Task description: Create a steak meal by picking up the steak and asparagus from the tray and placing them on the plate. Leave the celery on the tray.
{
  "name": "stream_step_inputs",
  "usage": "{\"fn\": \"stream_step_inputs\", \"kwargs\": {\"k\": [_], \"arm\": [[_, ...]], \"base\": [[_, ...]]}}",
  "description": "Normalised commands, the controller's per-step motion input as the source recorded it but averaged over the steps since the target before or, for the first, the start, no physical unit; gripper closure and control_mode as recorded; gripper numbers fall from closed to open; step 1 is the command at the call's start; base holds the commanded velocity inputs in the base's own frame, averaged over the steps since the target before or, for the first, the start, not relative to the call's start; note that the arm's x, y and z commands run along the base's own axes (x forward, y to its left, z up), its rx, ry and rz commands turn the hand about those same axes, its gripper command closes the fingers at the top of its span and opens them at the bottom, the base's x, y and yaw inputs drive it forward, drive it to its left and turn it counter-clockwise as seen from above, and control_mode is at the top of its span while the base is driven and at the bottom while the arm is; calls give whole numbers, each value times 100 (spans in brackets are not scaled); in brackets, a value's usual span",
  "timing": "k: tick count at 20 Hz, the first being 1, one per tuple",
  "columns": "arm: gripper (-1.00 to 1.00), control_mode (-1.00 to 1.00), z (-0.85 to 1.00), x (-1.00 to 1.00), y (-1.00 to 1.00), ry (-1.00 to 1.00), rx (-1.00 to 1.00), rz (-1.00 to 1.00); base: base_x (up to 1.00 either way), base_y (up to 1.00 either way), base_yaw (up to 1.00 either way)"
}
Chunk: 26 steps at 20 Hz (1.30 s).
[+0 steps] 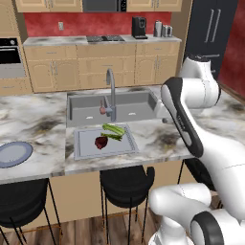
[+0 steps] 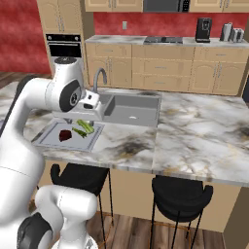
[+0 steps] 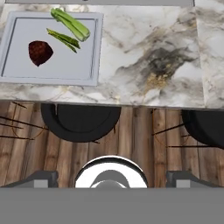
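On a marble kitchen island, the plate (image 1: 14, 154) is sitting far to the left near the counter's front edge, well apart from everything else. Further right, the tray (image 1: 87, 149) is lying just in front of the sink (image 1: 86, 112), carrying 3 items: the steak (image 1: 100, 142) at its middle, the asparagus (image 1: 113, 137) just beside it, and the celery (image 1: 114, 129) resting toward the tray's back right corner. To the right, the white arm (image 1: 184, 117) is reaching over the counter. From the hand camera, the gripper (image 3: 111, 179) is hovering above the floor and 2 stools in front of the counter, its fingers (image 3: 43, 177) standing spread wide, holding nothing.
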Motion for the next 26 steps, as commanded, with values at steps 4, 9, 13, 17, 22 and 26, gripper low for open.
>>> {"fn": "stream_step_inputs", "kwargs": {"k": [4, 9, 13, 17, 22, 26], "arm": [[-100, -100, -2, -17, 0, 0, 0, 0], [-100, -100, -3, -39, 21, -6, 0, 0], [-100, -100, -10, -39, 54, -8, -4, 0], [-100, -100, -7, -23, 41, -6, -3, 0], [-100, -100, 0, 0, 0, 0, 0, -2], [-100, -100, 0, 0, -1, 0, 0, 0]], "base": [[0, 0, 0], [0, 0, 0], [0, 0, 0], [0, 0, 0], [0, 0, 0], [0, 0, 0]]}}
